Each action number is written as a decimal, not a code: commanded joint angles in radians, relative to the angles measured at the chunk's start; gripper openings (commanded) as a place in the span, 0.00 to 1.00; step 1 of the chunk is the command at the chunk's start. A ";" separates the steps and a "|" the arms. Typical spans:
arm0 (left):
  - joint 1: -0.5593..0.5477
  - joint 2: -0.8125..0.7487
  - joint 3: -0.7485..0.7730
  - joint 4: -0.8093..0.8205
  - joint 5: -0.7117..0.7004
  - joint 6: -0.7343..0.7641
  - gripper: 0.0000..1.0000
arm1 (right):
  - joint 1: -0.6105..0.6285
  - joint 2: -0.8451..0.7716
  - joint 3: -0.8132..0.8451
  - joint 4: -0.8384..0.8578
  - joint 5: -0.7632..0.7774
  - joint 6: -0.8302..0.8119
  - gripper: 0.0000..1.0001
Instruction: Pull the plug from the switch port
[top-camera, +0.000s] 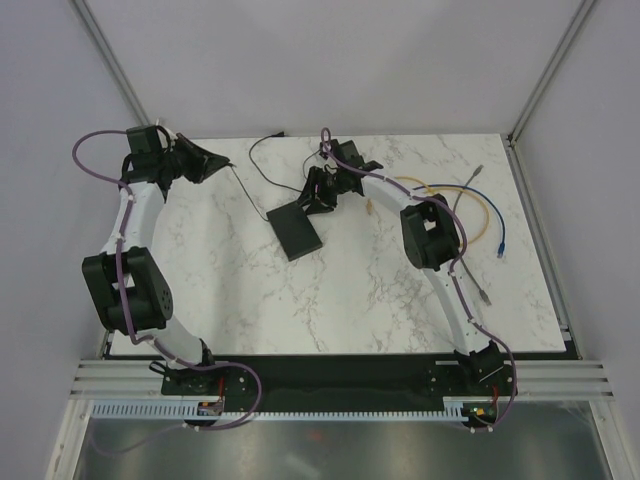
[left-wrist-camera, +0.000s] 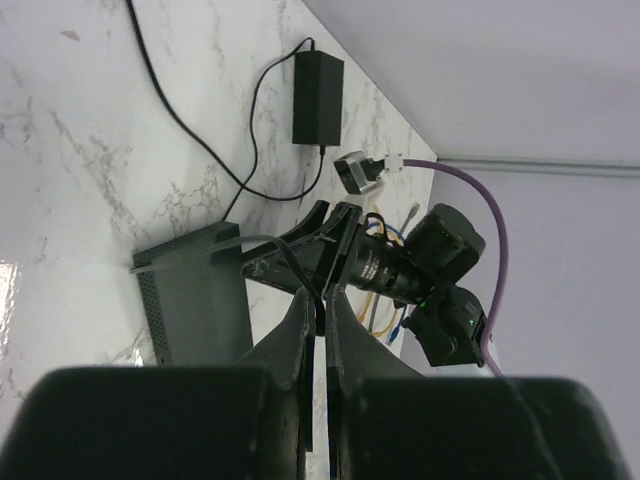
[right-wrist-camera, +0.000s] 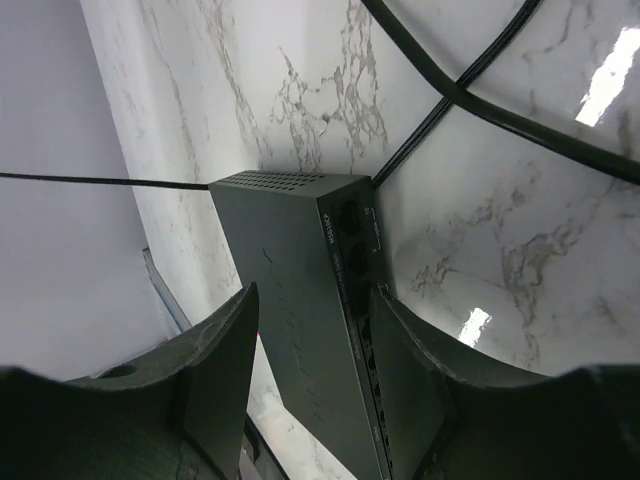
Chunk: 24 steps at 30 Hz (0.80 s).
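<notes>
Switch port (right-wrist-camera: 350, 215) row on the black switch box (top-camera: 293, 232) faces the right gripper (right-wrist-camera: 318, 310), jaws apart astride the box, gripping nothing. Left gripper (left-wrist-camera: 320, 300), well left of the box, pinched on a thin cord (right-wrist-camera: 100, 180) taut to its far corner; plug unreadable. Judged mid-pull; next, brace box, draw cord straight out.

Left hand (left-wrist-camera: 320, 302) pinched shut, arm bent; right hand (right-wrist-camera: 315, 297) spread, arm extended forward.
</notes>
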 joint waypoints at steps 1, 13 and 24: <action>-0.024 -0.011 0.081 0.002 0.035 0.059 0.02 | 0.008 0.001 -0.013 0.051 -0.096 -0.014 0.56; -0.025 0.098 0.172 0.004 0.062 0.075 0.02 | 0.146 -0.071 -0.148 0.051 -0.171 -0.035 0.47; -0.076 0.061 0.105 0.005 0.108 0.105 0.02 | 0.048 -0.147 -0.067 0.061 0.005 0.000 0.61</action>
